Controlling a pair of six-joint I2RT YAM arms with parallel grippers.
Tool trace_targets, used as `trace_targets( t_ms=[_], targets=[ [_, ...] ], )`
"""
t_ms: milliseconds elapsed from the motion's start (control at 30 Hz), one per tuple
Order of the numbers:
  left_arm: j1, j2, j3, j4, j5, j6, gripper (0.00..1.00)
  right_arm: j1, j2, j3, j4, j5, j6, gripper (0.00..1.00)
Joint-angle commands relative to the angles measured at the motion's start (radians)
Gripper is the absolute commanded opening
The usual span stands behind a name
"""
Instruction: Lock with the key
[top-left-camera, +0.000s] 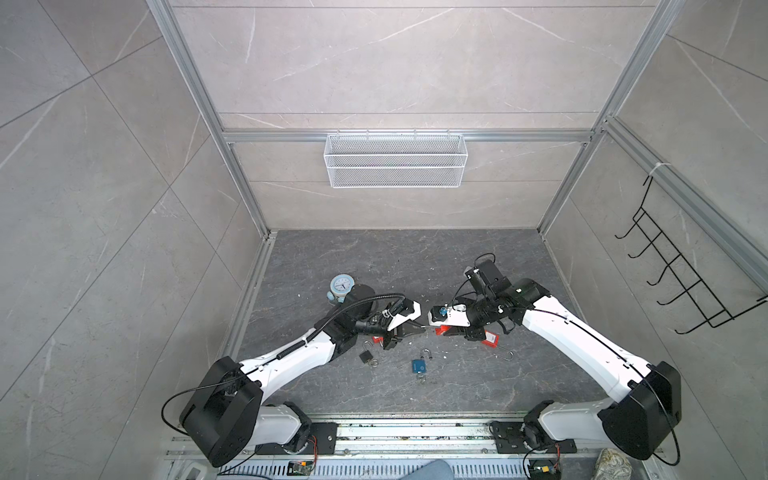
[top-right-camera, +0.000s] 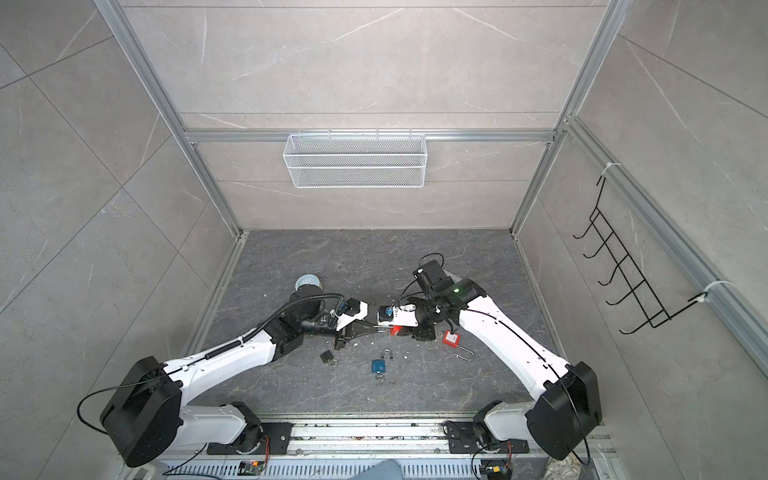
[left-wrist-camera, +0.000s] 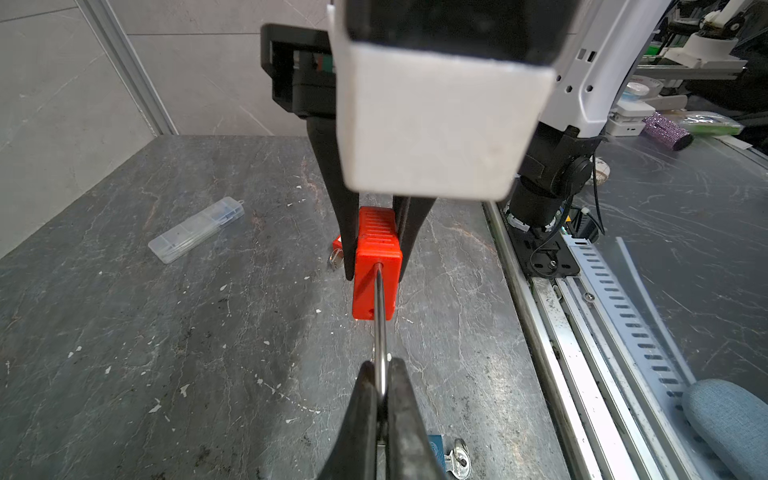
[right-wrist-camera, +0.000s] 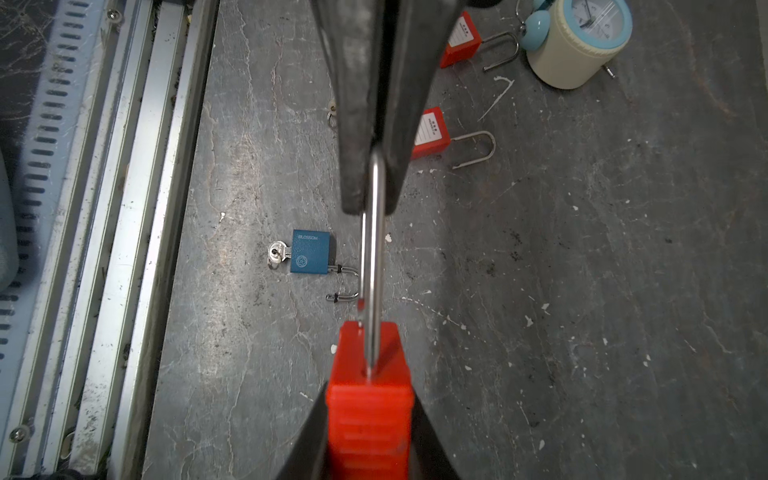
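Note:
A red padlock (top-left-camera: 441, 330) (top-right-camera: 396, 331) hangs above the dark table between my two grippers. My left gripper (left-wrist-camera: 383, 374) (top-left-camera: 422, 327) is shut on the bend of its steel shackle (left-wrist-camera: 380, 328) (right-wrist-camera: 376, 257). My right gripper (right-wrist-camera: 370, 390) (top-left-camera: 446, 328) is shut on the red body (right-wrist-camera: 370, 415) (left-wrist-camera: 376, 266), one finger pressed on each side. One shackle leg sits in the body; in the right wrist view the other leg ends just above it. No key shows on this padlock. The only plain key (right-wrist-camera: 276, 254) sticks in a blue padlock (right-wrist-camera: 311, 252) (top-left-camera: 419, 365) lying below.
On the table lie a black padlock (top-left-camera: 365, 355), three more red padlocks (right-wrist-camera: 432, 133) (right-wrist-camera: 461, 39) with open shackles, an alarm clock (top-left-camera: 341, 286) and a clear plastic case (left-wrist-camera: 195, 230). A wire basket (top-left-camera: 395, 160) hangs on the back wall.

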Motion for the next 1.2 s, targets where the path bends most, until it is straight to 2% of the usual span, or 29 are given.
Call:
trace_targets(
  t_ms=[0,200,333,500,667,800,933,1167],
  targets=[
    [-0.021,0.014,0.028,0.08,0.011,-0.027,0.0,0.008,-0.022,0.002,0.043,-0.082,-0.013,0.1],
    [-0.038,0.012,0.007,0.136,-0.045,-0.011,0.0,0.009,-0.021,0.004,0.04,-0.161,-0.001,0.11],
    [-0.052,0.022,0.0,0.175,-0.059,-0.03,0.0,0.011,-0.024,-0.007,0.104,-0.191,0.025,0.1],
    [-0.052,0.039,0.011,0.17,-0.03,-0.088,0.0,0.025,-0.082,-0.078,0.263,-0.132,0.021,0.09],
    [-0.053,0.042,0.01,0.17,-0.02,-0.12,0.0,0.031,-0.124,-0.12,0.318,-0.12,-0.005,0.09],
    [-0.054,0.032,0.003,0.167,-0.059,-0.078,0.0,0.032,-0.106,-0.08,0.231,-0.201,-0.005,0.1],
    [-0.077,0.001,-0.009,0.154,-0.131,0.03,0.0,0.031,-0.044,0.001,0.068,-0.25,-0.028,0.1],
    [-0.106,-0.016,-0.02,0.155,-0.189,0.101,0.0,0.031,-0.024,0.034,0.063,-0.285,-0.008,0.1]
  ],
)
